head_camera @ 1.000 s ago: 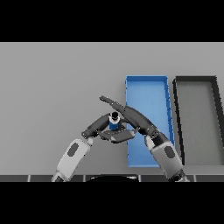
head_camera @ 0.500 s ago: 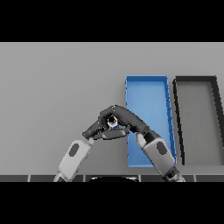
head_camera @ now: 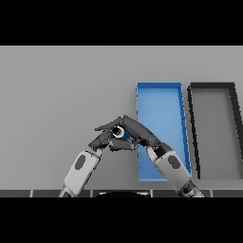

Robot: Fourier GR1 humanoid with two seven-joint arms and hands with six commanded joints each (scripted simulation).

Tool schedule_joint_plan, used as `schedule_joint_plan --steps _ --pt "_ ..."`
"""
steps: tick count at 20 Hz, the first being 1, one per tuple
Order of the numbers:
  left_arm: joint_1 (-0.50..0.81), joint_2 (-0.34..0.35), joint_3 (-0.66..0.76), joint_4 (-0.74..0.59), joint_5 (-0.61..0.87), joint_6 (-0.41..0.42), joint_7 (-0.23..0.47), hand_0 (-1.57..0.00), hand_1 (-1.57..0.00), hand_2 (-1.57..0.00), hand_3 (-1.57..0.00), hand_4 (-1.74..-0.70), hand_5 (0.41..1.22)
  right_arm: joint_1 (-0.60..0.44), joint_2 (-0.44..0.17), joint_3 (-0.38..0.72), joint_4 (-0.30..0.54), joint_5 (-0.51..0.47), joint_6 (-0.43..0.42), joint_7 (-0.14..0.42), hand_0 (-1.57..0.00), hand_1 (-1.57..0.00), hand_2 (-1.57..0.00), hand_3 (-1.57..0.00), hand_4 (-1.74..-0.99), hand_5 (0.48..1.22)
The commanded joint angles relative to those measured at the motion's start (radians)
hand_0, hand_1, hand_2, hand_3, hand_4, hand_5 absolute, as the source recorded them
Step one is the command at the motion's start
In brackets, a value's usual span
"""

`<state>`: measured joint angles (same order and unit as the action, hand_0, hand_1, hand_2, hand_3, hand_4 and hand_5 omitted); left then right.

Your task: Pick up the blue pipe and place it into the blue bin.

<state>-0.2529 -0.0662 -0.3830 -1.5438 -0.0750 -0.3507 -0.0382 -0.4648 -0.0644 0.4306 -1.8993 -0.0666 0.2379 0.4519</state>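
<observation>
The blue pipe is short, with a pale ring at its end, and sits just left of the blue bin. My right hand reaches in from the lower right, its fingers curled over the pipe. From the lower left, my left hand rests against the pipe's near left side with its fingers stretched out beneath it. Most of the pipe is hidden by the two hands. The bin is a long open tray, and my right forearm crosses its near right corner.
A black bin of the same shape stands right of the blue one. Bare grey table stretches to the left and the back.
My right hand's fingers, stretched out over the pipe a second ago, have curled down round it. The left hand has stayed beside the pipe.
</observation>
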Motion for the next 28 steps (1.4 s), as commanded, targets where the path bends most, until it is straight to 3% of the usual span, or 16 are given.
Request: schedule_joint_plan --steps 1,2,3,5,7,9,10,13,15,17,19,23,26,28 --pt "-0.001 0.004 0.003 -0.003 -0.010 0.009 -0.002 -1.57 -1.57 -1.57 -1.42 -1.73 1.221 -0.003 0.001 0.000 0.002 0.011 -0.012 -0.004 -1.55 -1.55 -1.55 -1.53 -1.728 1.182" --pt "0.013 0.016 -0.002 -0.024 -0.030 0.018 -0.007 -1.57 -1.57 -1.57 -1.45 -1.72 1.221 0.005 -0.009 -0.001 -0.006 0.008 -0.014 -0.018 -1.55 -1.55 -1.55 -1.54 -1.731 1.190" --pt "0.020 0.020 -0.007 -0.026 -0.059 0.034 -0.008 -1.46 -1.34 -1.29 -1.17 -1.60 1.221 -0.008 -0.008 0.001 0.005 0.025 -0.022 -0.007 -1.56 -1.56 -1.56 -1.54 -1.733 1.196" --pt "0.015 0.036 -0.005 -0.029 -0.053 -0.029 0.002 -0.94 -0.86 -0.83 -0.75 -1.37 1.221 -0.011 0.006 0.016 0.006 0.033 -0.039 0.012 -1.56 -1.56 -1.56 -1.55 -1.736 1.205" --pt "0.014 0.044 0.000 -0.022 -0.074 -0.068 -0.016 -0.60 -0.55 -0.53 -0.48 -1.21 1.221 0.003 0.008 0.028 -0.010 0.038 -0.052 0.027 -1.56 -1.56 -1.56 -1.56 -1.738 1.211" --pt "0.006 0.039 0.007 -0.010 -0.095 -0.073 -0.010 -0.38 -0.35 -0.34 -0.30 -1.08 1.029 -0.007 0.004 0.029 -0.012 0.054 -0.058 0.049 -1.57 -1.57 -1.57 -1.56 -1.739 1.214" --pt "0.019 0.038 0.007 -0.019 -0.091 -0.071 0.026 -0.31 -0.28 -0.27 -0.24 -1.05 0.938 -0.015 0.003 0.027 -0.011 0.055 -0.062 0.047 -1.57 -1.57 -1.57 -1.56 -1.739 1.216" --pt "0.014 0.043 0.028 -0.012 -0.075 -0.071 0.068 -0.16 -0.14 -0.14 -0.12 -0.98 0.704 -0.003 0.002 0.041 -0.012 0.063 -0.071 0.009 -1.57 -1.57 -1.57 -1.57 -1.740 1.218" --pt "0.011 0.027 0.033 -0.022 -0.055 -0.071 0.126 -0.10 -0.09 -0.09 -0.08 -0.97 0.603 -0.004 0.001 0.031 -0.004 0.052 -0.077 0.005 -1.57 -1.57 -1.57 -1.57 -1.740 1.219" --pt "0.020 0.031 0.026 -0.010 -0.080 -0.059 0.123 -0.06 -0.06 -0.06 -0.05 -0.96 0.538 0.006 0.004 0.036 -0.022 0.028 -0.082 -0.001 -1.57 -1.57 -1.57 -1.57 -1.741 1.220" --pt "0.020 0.031 0.022 -0.001 -0.099 -0.047 0.106 -0.04 -0.04 -0.04 -0.03 -0.94 0.495 -0.001 0.012 0.013 -0.017 -0.008 -0.091 -0.010 -1.57 -1.57 -1.57 -1.57 -1.741 1.220" --pt "0.030 0.027 0.013 0.000 -0.104 -0.047 0.111 -0.02 -0.01 -0.01 -0.01 -0.91 0.470 -0.074 0.037 -0.057 -0.044 -0.136 -0.135 0.073 -1.57 -1.57 -1.57 -1.57 -1.741 1.221" --pt "0.039 0.030 0.005 -0.007 -0.106 -0.054 0.119 -0.01 -0.01 -0.01 -0.01 -0.91 0.450 -0.194 0.008 -0.143 -0.062 -0.251 -0.161 0.146 -1.57 -1.57 -1.57 -1.57 -1.741 1.221" --pt "0.016 0.033 0.026 0.000 -0.093 -0.058 0.145 0.00 0.00 0.00 0.00 -0.91 0.441 -0.303 -0.041 -0.207 -0.030 -0.338 -0.171 0.154 -1.57 -1.57 -1.57 -1.57 -1.741 1.221"
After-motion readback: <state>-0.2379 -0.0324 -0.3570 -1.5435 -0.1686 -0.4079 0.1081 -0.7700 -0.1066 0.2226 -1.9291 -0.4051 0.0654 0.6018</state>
